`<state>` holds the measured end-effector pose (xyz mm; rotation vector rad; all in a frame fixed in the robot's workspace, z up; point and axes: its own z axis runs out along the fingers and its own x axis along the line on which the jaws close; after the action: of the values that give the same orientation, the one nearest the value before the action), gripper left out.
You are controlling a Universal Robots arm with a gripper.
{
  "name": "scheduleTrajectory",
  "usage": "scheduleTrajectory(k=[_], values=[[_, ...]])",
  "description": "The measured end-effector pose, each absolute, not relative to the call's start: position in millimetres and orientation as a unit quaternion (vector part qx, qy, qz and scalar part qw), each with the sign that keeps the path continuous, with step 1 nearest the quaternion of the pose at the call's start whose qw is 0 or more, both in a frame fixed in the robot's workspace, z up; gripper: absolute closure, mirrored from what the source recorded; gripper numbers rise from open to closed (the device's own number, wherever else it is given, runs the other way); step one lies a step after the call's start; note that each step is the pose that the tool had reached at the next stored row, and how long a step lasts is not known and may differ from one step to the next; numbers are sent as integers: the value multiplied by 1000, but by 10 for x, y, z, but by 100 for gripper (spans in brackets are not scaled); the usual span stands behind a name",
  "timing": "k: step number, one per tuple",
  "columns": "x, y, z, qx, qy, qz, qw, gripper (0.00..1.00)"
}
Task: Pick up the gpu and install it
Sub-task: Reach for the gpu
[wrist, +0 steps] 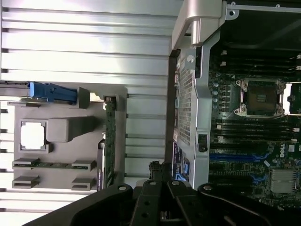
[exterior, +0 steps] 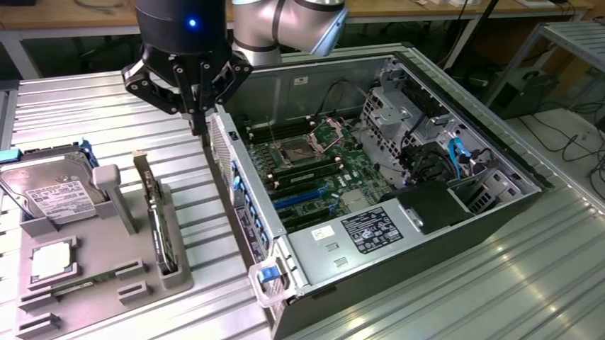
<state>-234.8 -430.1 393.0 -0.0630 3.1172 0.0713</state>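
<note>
Your gripper (exterior: 197,127) hangs with its fingers pressed together and nothing between them. It is over the ribbed metal table (exterior: 85,120), just beside the perforated rear wall of the open computer case (exterior: 312,92). It touches neither the case nor any part. The gpu (exterior: 156,212) is not held: it stands on its long edge in a slot of the grey holder (exterior: 95,244), on the exterior view's left of the case and apart from the gripper. On the same holder you have the hard drive (exterior: 47,188) and, nearer the camera, the CPU chip (exterior: 52,258). Inside the case the motherboard (exterior: 321,170) lies exposed. In the wrist view the gpu (wrist: 109,141) stands between the CPU chip (wrist: 33,135) and the case wall (wrist: 186,108), clear of the fingertips (wrist: 155,167).
</note>
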Motion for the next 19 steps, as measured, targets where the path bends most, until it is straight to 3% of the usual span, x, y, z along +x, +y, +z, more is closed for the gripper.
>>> scheduleTrajectory(k=[19], values=[[-2657,-4376,3924,-21,999,23,11,89]])
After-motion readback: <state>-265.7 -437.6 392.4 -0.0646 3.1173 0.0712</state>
